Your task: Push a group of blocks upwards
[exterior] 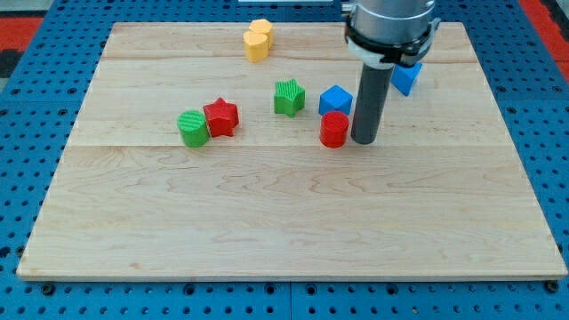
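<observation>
Upright, my tip beside red cylinder, below blue cube

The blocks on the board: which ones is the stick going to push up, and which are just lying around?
Likely in the job, though this is a guess:
red cylinder, touching or almost touching my tip
blue cube, just above it

Just lying about:
green star
red star
green cylinder
yellow block
second blue block, partly hidden by the arm
</observation>
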You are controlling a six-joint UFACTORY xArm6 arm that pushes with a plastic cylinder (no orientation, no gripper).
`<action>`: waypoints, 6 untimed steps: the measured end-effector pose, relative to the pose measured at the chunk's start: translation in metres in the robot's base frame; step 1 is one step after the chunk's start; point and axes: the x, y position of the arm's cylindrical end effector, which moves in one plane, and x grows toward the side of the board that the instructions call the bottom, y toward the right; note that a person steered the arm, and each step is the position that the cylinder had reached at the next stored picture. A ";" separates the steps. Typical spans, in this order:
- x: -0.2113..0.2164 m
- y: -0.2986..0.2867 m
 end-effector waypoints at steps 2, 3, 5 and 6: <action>-0.006 -0.097; -0.005 -0.065; -0.006 -0.065; -0.006 -0.066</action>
